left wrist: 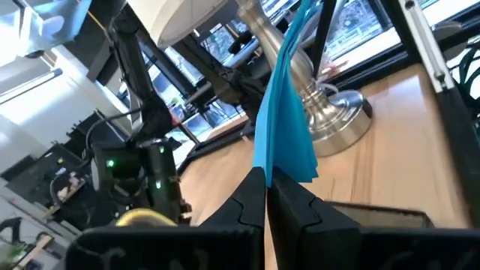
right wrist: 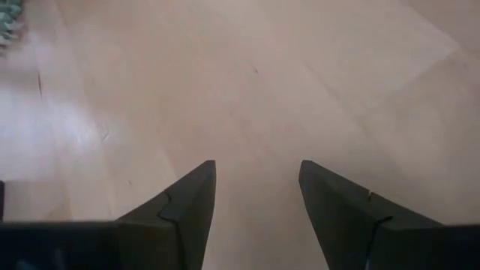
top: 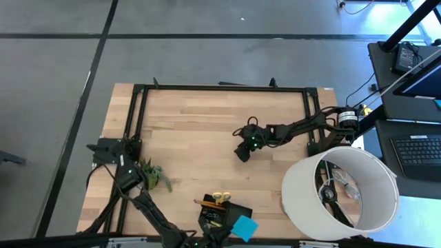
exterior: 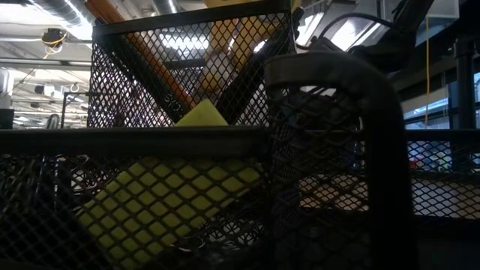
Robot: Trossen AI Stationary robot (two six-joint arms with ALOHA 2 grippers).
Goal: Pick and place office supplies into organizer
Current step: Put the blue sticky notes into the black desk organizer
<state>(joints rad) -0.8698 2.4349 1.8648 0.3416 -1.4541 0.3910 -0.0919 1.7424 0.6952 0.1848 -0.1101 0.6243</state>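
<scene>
Left gripper pressed together on the blue pad, pinching it by one edge so the sheet stands up between the fingers. In the high view, same pad at the bottom centre of the frame, just right of the organizer (left arm reaching in from the lower left, past the plant). Scissors at the organizer's upper edge, yellow handles showing, with an orange pencil beside them. Low view filled by black mesh; behind it a yellow block and an orange shaft, probably the pencil. Right gripper near the centre of the high view, well apart from the organizer, fingers spread over bare table, holding nothing. Lampshade at the lower right, with its metal lamp base standing on the wood behind the pad in the left wrist view.
</scene>
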